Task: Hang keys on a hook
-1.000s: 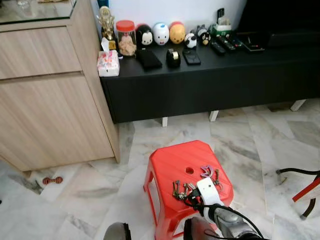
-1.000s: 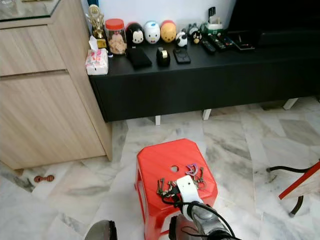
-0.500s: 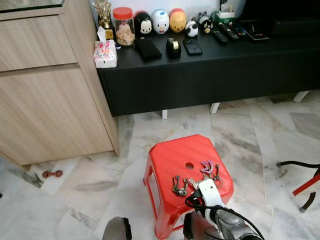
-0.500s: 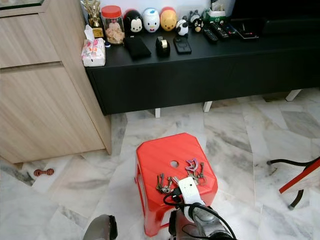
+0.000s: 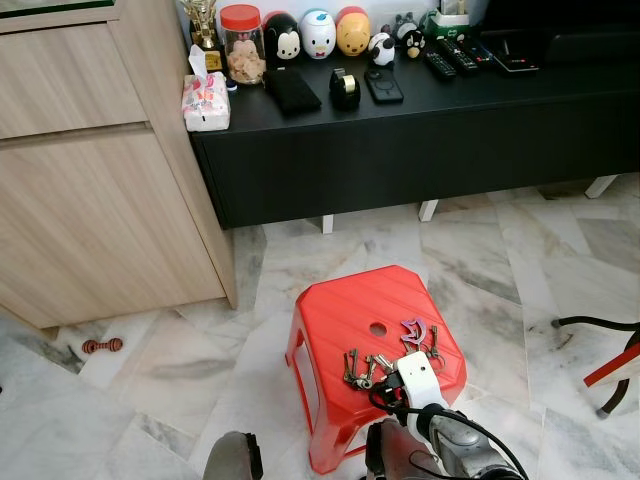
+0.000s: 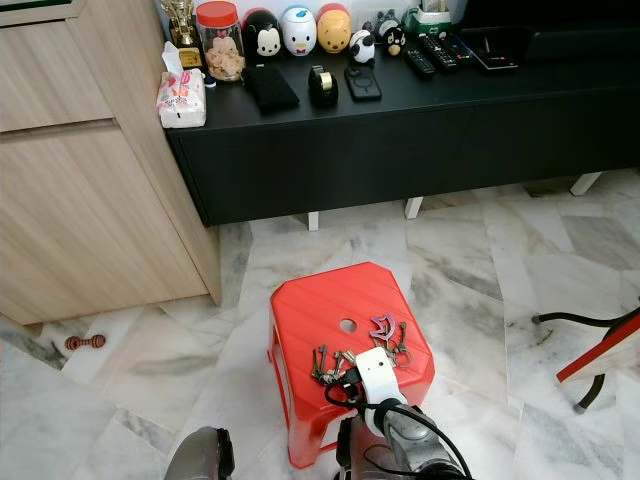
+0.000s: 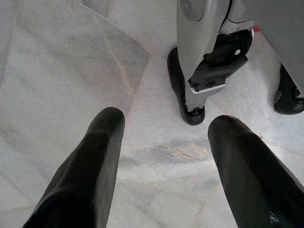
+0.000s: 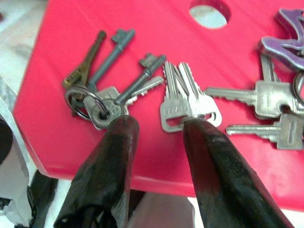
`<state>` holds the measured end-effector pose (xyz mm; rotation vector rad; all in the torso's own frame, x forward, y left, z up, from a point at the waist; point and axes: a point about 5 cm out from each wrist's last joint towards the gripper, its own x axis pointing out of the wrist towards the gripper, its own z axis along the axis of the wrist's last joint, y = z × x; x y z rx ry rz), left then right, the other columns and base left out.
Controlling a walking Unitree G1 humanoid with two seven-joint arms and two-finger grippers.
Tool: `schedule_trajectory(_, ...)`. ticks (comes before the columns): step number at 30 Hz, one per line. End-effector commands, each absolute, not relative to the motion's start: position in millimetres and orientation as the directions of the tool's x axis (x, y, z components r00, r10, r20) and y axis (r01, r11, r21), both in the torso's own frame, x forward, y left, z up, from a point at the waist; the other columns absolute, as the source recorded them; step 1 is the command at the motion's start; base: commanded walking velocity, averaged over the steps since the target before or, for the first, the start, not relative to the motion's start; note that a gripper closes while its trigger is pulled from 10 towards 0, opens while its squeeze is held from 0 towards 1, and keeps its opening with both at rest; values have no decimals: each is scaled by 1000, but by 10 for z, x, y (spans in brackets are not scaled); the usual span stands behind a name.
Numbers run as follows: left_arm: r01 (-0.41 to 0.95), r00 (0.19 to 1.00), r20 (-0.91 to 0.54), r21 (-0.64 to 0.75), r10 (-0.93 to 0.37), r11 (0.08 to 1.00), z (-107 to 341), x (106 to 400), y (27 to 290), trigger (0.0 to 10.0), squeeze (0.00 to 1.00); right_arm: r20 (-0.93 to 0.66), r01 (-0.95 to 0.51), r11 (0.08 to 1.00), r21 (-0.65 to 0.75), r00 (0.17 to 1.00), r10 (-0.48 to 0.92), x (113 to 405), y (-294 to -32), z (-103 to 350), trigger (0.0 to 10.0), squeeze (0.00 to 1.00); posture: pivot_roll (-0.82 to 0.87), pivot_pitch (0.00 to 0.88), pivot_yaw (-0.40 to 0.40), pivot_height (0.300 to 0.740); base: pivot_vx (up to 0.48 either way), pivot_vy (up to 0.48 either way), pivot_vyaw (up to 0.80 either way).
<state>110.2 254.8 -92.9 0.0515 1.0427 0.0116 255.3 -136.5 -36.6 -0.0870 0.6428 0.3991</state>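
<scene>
A red plastic stool (image 5: 340,305) stands on the marble floor in front of me. Three bunches of keys lie on its top. A ring of old dark keys (image 8: 102,95) lies on the left. A pair of silver keys (image 8: 187,102) lies in the middle. More silver keys on a purple fob (image 8: 285,45) lie on the right. My right gripper (image 8: 159,126) is open at the stool's near edge, one fingertip on the ring bunch, the other on the silver pair. My left gripper (image 7: 168,122) hangs open over the floor beside my foot (image 7: 199,71).
A low black console (image 5: 420,130) with toys, a jar and remotes runs along the back wall. A wooden cabinet (image 5: 90,200) stands at the left. A small red object (image 5: 104,346) lies on the floor by it. A chair leg (image 5: 610,360) reaches in at the right.
The whole picture has shifted a little as the camera moved. My right gripper stays at the stool's near edge over the keys, which lie where they were.
</scene>
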Motion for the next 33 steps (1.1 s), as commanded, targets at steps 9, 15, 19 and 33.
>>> schedule_trajectory(9,47,473,-881,53,24,998,-945,1062,2547,10000,0,-563,-365,929,65,755,336,2526,-1381,-365,10000,0,16,128,-51,625,0,0,0)
schedule_trajectory(15,45,474,-880,52,25,998,-946,1061,2546,10000,0,-552,-343,938,45,774,309,2595,-1434,-316,10000,0,19,128,-55,625,0,0,0)
schedule_trajectory(19,44,474,-880,53,26,998,-946,1058,2547,10000,0,-550,-341,939,36,778,304,2624,-1438,-296,10000,0,22,130,-55,625,0,0,0)
schedule_trajectory(33,48,476,-879,55,26,997,-945,1038,2560,10000,0,-589,-64,972,225,786,188,2626,-1480,-344,10000,0,23,138,-51,625,0,0,0)
